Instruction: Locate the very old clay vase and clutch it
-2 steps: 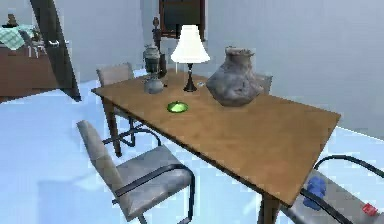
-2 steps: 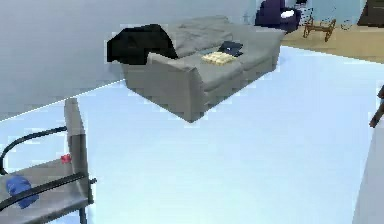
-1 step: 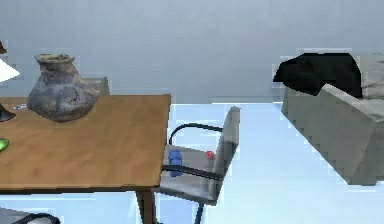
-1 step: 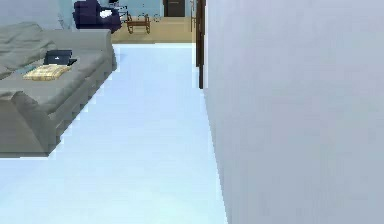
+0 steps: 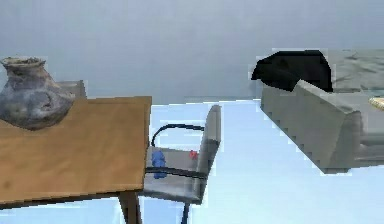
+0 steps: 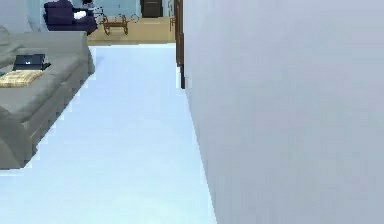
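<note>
At the forward view's left, the grey, worn clay vase stands upright on a wooden desk, near its far corner. Right of the desk is a grey chair, then a grey sofa with a dark cloth on it. In the arm side view the wall fills the right. The locating looks done; driving closer, reaching and taking hold of the vase are left. I cannot tell the end effector's state.
</note>
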Robot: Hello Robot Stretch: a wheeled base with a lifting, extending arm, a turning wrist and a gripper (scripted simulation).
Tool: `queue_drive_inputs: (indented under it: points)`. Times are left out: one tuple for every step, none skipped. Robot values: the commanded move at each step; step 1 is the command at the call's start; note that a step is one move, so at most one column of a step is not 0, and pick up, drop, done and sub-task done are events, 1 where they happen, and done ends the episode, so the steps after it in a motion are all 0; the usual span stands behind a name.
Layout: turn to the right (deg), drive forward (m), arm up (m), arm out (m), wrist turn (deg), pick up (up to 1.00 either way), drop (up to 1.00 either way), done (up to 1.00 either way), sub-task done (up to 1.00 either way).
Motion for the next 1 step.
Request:
queue_drive_inputs:
  points:
    - [0.0,0.30,0.00,0.00,0.0,0.00,0.00,0.00,0.00]
